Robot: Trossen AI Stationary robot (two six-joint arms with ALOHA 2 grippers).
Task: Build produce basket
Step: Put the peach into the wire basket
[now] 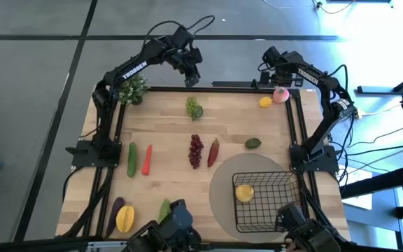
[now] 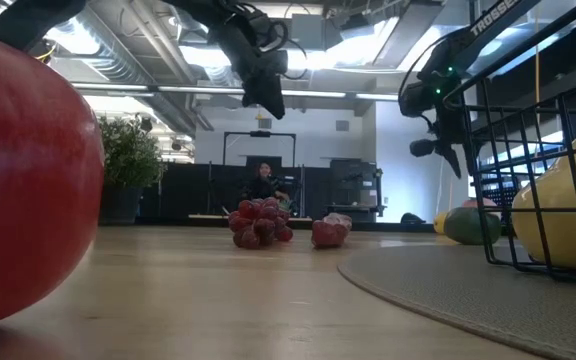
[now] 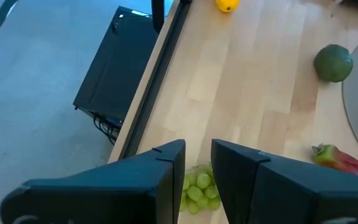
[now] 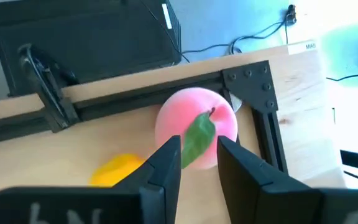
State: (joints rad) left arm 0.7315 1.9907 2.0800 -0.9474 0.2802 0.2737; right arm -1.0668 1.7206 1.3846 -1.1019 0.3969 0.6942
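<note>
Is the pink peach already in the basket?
No, in the high view the pink peach sits at the table's far right corner beside the lemon, while the basket holds only one yellow fruit.

Bright overhead light; glare whitens the high view's right corner. In the low view the near red apple [image 2: 23,180] blurs.

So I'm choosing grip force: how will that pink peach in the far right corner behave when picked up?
The peach looks round and smooth, so it may roll or slip if nudged off-centre. Its leaf faces the right gripper, whose narrow-set fingers might pinch that instead. It sits by the frame corner, near the lemon, which could limit rolling.
</note>
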